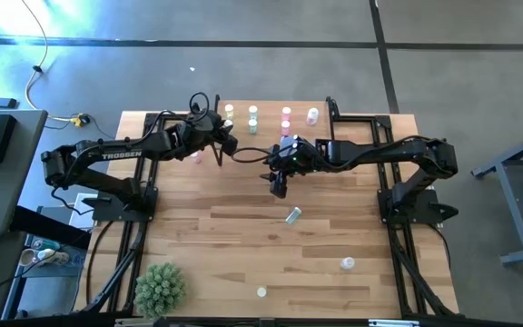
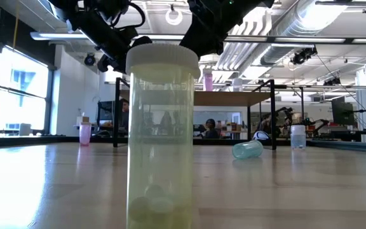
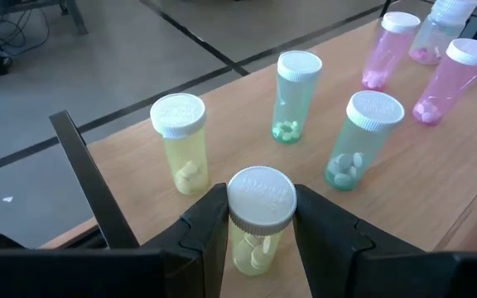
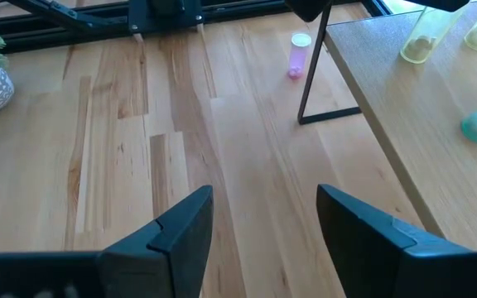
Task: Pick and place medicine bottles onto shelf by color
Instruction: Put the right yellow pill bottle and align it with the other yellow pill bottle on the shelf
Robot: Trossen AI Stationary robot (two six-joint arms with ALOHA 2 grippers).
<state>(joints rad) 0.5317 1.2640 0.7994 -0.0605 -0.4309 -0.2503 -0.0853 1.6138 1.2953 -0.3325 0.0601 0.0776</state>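
The shelf (image 1: 271, 127) stands at the table's far edge with several medicine bottles upright on it: yellow (image 3: 180, 141), green (image 3: 295, 95) (image 3: 358, 141) and pink (image 3: 387, 50) (image 3: 454, 79). My left gripper (image 3: 261, 207) (image 1: 232, 143) is over the shelf's left part, shut on a yellow white-capped bottle (image 3: 259, 236). My right gripper (image 4: 263, 203) (image 1: 278, 187) hangs open above bare table in front of the shelf, nothing between its fingers. Loose bottles sit on the table: a greenish one lying down (image 1: 293, 215), a white one (image 1: 347, 263), a yellow one (image 1: 261, 292) and a pink one (image 4: 298, 54). My left gripper pinches the yellow bottle between its two fingers (image 3: 209, 219), at the white cap (image 3: 261, 194) and the body just below it. The fingers slant down toward the shelf from the table's left. The bottle stands upright; whether it rests on the shelf I cannot tell.
A spiky green potted plant (image 1: 160, 286) stands at the near left corner. The shelf's black leg (image 4: 313, 74) drops to the table close to the right gripper. Black arm frames run along both table sides. In the low view the yellow bottle (image 2: 161, 133) fills the foreground.
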